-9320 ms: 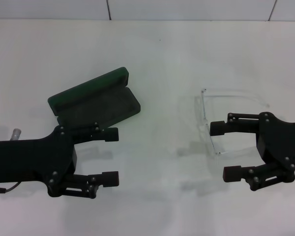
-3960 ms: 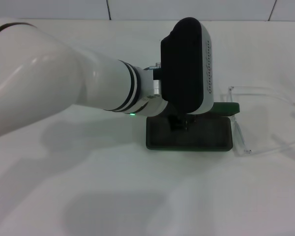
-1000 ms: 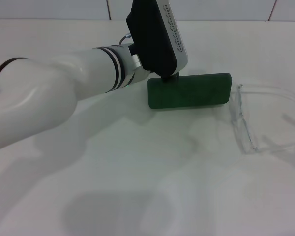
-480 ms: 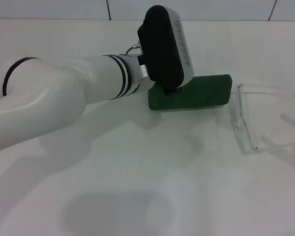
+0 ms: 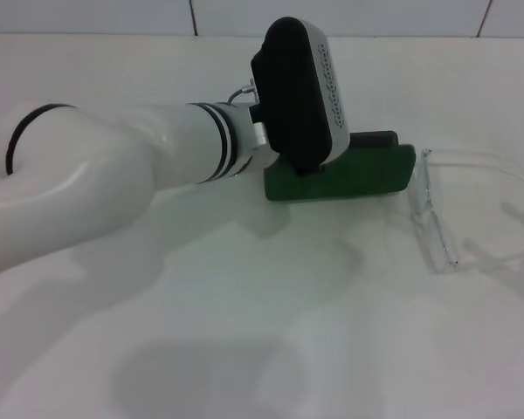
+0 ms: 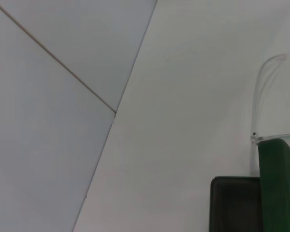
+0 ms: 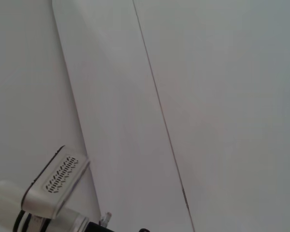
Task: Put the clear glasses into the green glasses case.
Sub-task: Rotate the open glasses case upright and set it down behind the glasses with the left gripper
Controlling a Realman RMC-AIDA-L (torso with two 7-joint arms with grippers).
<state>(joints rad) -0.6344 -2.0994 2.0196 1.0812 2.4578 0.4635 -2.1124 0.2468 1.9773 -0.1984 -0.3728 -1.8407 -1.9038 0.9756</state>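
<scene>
The green glasses case (image 5: 358, 175) lies on the white table, right of centre, with a dark strip (image 5: 375, 138) showing along its far edge. In the left wrist view its green lid edge (image 6: 278, 186) stands beside the dark lining (image 6: 234, 205). My left gripper (image 5: 307, 166) is down at the case's left end, mostly covered by its own wrist housing (image 5: 301, 92). The clear glasses (image 5: 472, 209) lie just right of the case, apart from it; one curved clear arm (image 6: 263, 82) also shows in the left wrist view. The right gripper is out of view.
My left arm (image 5: 96, 183) spans the table (image 5: 244, 332) from the left edge to the case. A tiled wall (image 5: 332, 16) rises at the table's back. The right wrist view shows only the table, the wall and the left arm's wrist housing (image 7: 55, 186).
The left wrist has moved right and slightly nearer over the case's left end. The case's green face looks lower, and a dark strip has appeared along its far edge. The glasses lie unmoved.
</scene>
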